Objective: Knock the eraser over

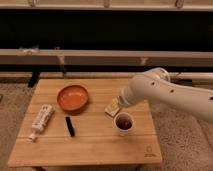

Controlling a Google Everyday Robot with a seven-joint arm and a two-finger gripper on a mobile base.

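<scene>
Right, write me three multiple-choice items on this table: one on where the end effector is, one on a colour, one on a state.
1. Where is the end effector?
A. touching the eraser
B. beside the beige block
C. down on the floor

2. What colour is the bowl?
A. blue
B. green
C. orange

3. How does the cup stand?
A. upright
B. on its side
C. upside down

Answers:
1 B: it sits by the block, well to the right of the eraser.
2 C: the bowl is plainly orange.
3 A: its open mouth faces up, with dark contents showing.
</scene>
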